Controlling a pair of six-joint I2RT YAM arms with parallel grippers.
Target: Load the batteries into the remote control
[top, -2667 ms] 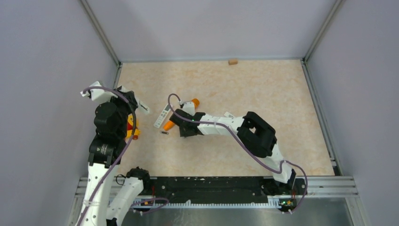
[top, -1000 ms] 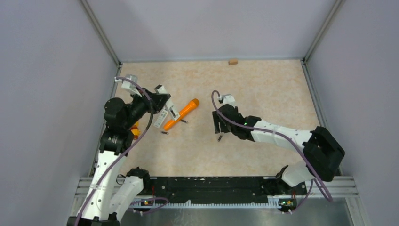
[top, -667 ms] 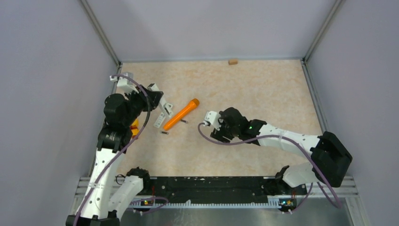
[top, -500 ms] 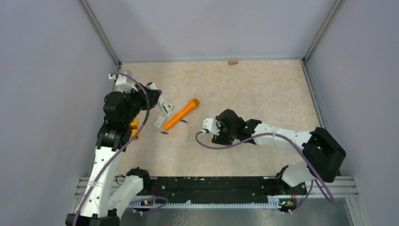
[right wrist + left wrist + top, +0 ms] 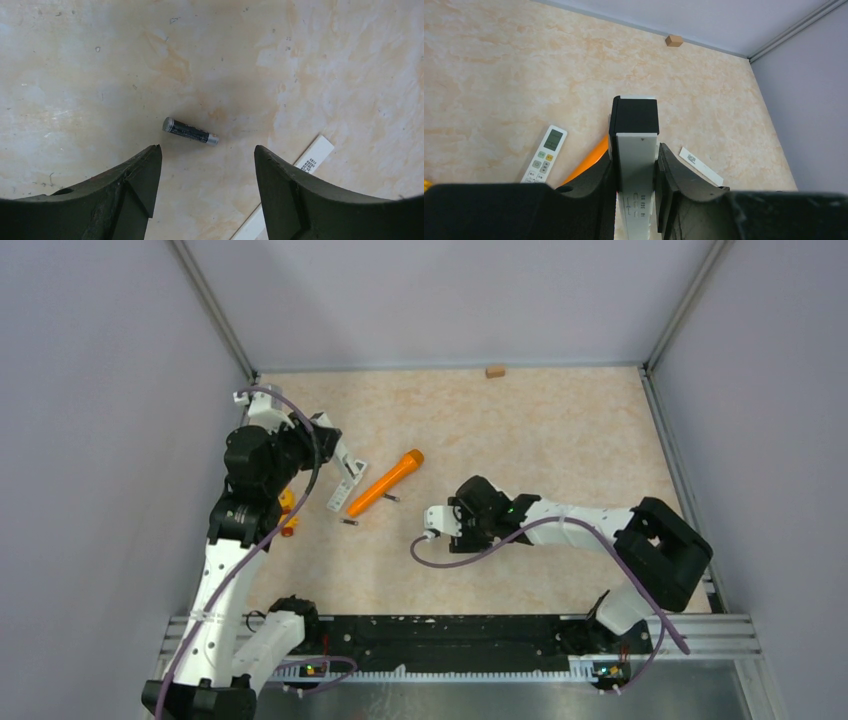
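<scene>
Our right hand [image 5: 206, 150] has pulled away from the orange torch [image 5: 385, 483], where it was reaching a few seconds ago. It has swung to the middle of the bench [image 5: 560, 430] and turned to face down at a slant. It is released, jaws well apart and empty. A single battery [image 5: 190, 131] lies flat on the bench just ahead of the gap, its length running nearly from one finger toward the other. A white strip [image 5: 305, 162] with a printed label lies near the right-side finger; we cannot tell whether it is a battery cover.

Our left hand [image 5: 636, 162] has meanwhile come out from the left wall toward the centre. It is clenched on the remote control [image 5: 634, 117], a white slab with a black end, held clear of the bench. We see no open battery bay on the face shown. A second remote [image 5: 544, 154], with a small display, lies on the bench beside the torch, and two more batteries [image 5: 347, 523] lie close to the torch too.

We judge that the first pick-up is about to begin: the remote is held ready, the right hand is over a battery, and nothing looks loaded yet. As the battery lies, closing would pinch it end to end, so we expect a wrist turn is needed before the descent.
</scene>
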